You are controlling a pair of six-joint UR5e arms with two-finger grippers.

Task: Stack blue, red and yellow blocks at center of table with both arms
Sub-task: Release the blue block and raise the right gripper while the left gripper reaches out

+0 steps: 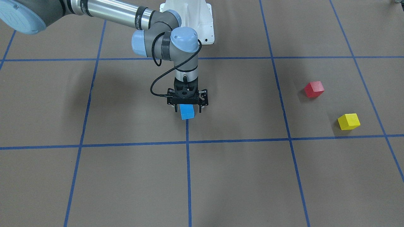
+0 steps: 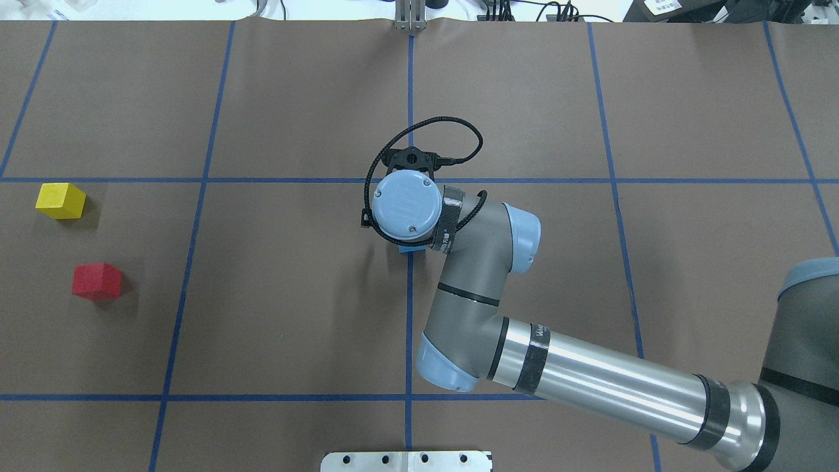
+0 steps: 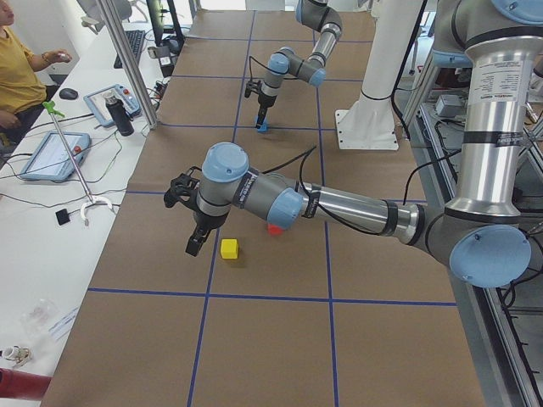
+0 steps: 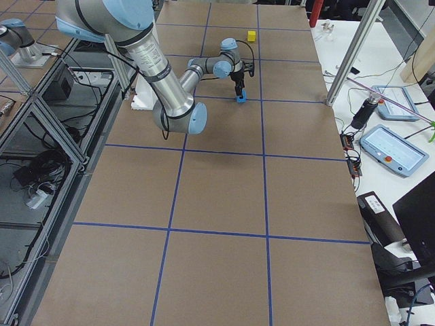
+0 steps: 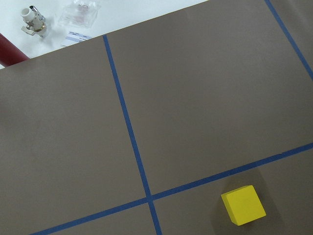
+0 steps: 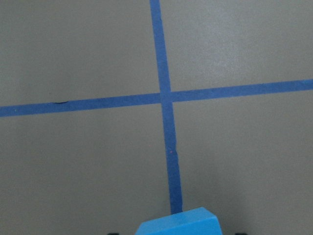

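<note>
The blue block point(image 1: 187, 112) sits on the blue tape line near the table's center; it also shows at the bottom of the right wrist view point(image 6: 178, 223). My right gripper point(image 1: 188, 110) points straight down over it, open, with a finger on each side and a gap to the block. The red block point(image 1: 314, 89) and the yellow block point(image 1: 348, 121) lie apart on my left side of the table. My left gripper point(image 3: 193, 244) shows only in the exterior left view, hovering beside the yellow block point(image 3: 229, 248); I cannot tell if it is open or shut.
Brown paper with a blue tape grid point(image 1: 187, 142) covers the table. A white robot base point(image 1: 189, 19) stands at the table's edge behind the right gripper. A person and tablets are beyond the table's far side point(image 3: 25, 76).
</note>
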